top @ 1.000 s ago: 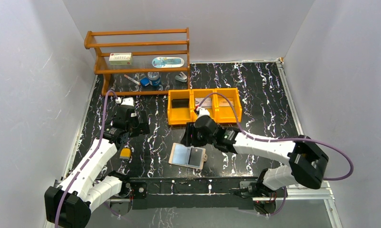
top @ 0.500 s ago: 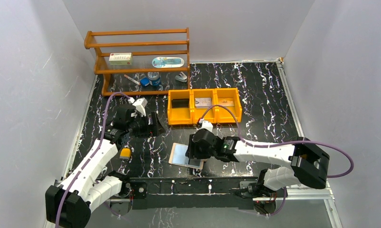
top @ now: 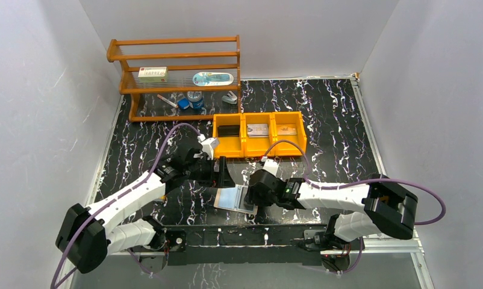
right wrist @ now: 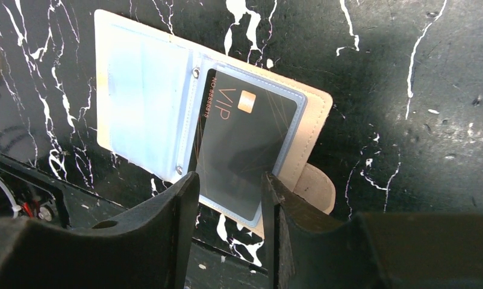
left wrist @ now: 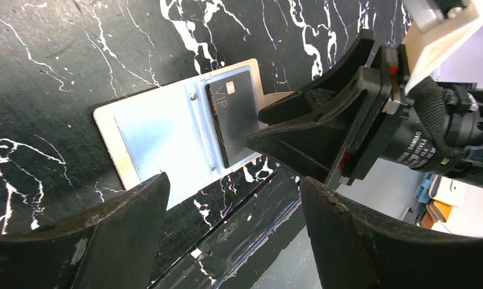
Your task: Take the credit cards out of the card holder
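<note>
The tan card holder [top: 226,199] lies spread open near the table's front edge, its clear sleeves up. A black credit card [right wrist: 245,144] marked VIP sits in its right sleeve; the left sleeve [right wrist: 146,102] looks empty. The closure tab [right wrist: 318,188] sticks out at the right. My right gripper [right wrist: 230,208] is open, its narrow gap straddling the black card's near edge [top: 249,198]. My left gripper [top: 222,171] is open wide and empty, just behind the holder [left wrist: 115,123]. The black card [left wrist: 233,114] and the right gripper [left wrist: 323,132] show in the left wrist view.
An orange three-compartment tray [top: 258,149] stands behind the holder with a black card [top: 229,130], a grey card [top: 258,129] and a brownish card [top: 287,129]. A wooden rack [top: 176,72] with small items stands at the back left. The table's front rail [top: 239,236] is close.
My left arm has swung right from the table's left side to just behind the holder. My right gripper has moved forward and down over the holder's right half.
</note>
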Controlling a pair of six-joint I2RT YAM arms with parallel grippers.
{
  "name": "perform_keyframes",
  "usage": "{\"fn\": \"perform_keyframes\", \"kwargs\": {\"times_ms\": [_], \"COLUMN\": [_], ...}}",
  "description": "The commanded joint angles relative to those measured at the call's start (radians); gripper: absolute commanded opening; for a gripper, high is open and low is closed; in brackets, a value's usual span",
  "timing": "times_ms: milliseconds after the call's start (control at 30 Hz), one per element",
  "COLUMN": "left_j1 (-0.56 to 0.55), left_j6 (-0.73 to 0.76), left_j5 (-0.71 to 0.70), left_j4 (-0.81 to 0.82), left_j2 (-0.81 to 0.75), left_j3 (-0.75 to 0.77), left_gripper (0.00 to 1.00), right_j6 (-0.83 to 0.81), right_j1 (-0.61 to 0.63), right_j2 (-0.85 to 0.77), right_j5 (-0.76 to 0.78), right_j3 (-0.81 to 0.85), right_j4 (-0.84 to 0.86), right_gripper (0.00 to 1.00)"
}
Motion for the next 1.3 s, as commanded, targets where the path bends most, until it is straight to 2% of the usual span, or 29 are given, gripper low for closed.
{"fn": "perform_keyframes", "kwargs": {"times_ms": [0, 333, 733, 1067, 1267], "left_j1": [-0.031, -0.084, -0.134, -0.144, -0.144], "left_j6": [-0.049, -0.081, -0.081, -0.144, -0.150], "left_j5": [-0.002, 0.024, 0.022, 0.029, 0.021], "left_j4": [0.082, 0.135, 0.139, 0.228, 0.243], "left_j2": [0.025, 0.132, 0.247, 0.320, 0.363], "left_j3": [-0.029, -0.041, -0.016, -0.004, -0.026], "left_gripper": [0.77, 0.66, 0.56, 0.43, 0.41], "right_j6": [0.032, 0.096, 0.109, 0.128, 0.128], "right_j1": [-0.001, -0.011, -0.012, -0.019, -0.019], "right_j2": [-0.003, 0.037, 0.026, 0.005, -0.028], "right_j5": [0.033, 0.042, 0.047, 0.054, 0.066], "right_j3": [-0.016, -0.022, -0.046, -0.065, -0.069], "right_j4": [0.072, 0.016, 0.029, 0.027, 0.018], "right_gripper": [0.50, 0.49, 0.48, 0.47, 0.48]}}
